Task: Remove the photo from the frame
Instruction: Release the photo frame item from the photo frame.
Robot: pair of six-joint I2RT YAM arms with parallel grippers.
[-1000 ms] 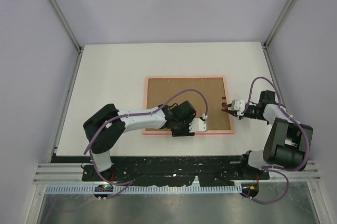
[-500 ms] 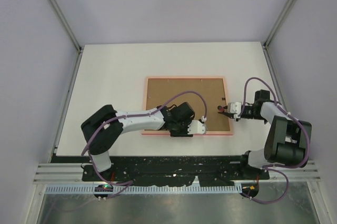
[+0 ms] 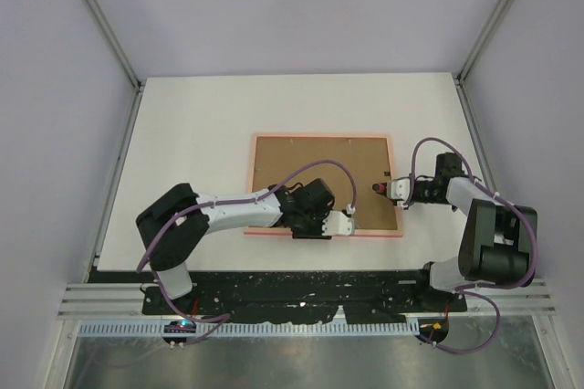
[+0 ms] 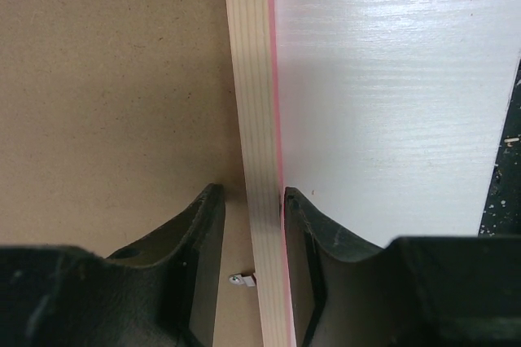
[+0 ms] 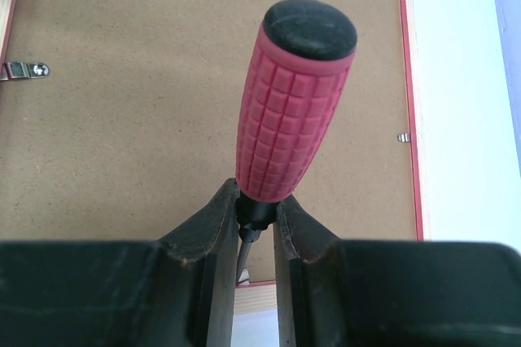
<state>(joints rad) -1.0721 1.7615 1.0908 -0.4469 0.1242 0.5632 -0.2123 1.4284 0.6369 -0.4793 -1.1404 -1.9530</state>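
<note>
Top external view: the frame (image 3: 319, 136) is being shown lying face down on the tabletop (image 3: 201, 133), with its brown backing board (image 3: 310, 165) facing up and seated inside the pink rim. The photo is not being shown in any view; it is judged to be lying under the board, inside the frame.

The near rail is being straddled by the left claw (image 4: 251, 192). One finger is touching the pink outer edge, while a gap is being left between the other finger and the rail's inner side, so this claw is still partly open, closing onto the rail.

A screwdriver (image 5: 297, 111) with a red-pink handle is being grasped by the right claw (image 5: 256, 198), which is clenched on the dark collar under the handle, above the right part of the board.

Small metal tabs (image 5: 24, 70) are being shown along the rim; whether they are turned aside cannot be told.

The task is being judged as early: nothing is out yet. Freeing the tabs, lifting the board and drawing out the photo are being left to do.
</note>
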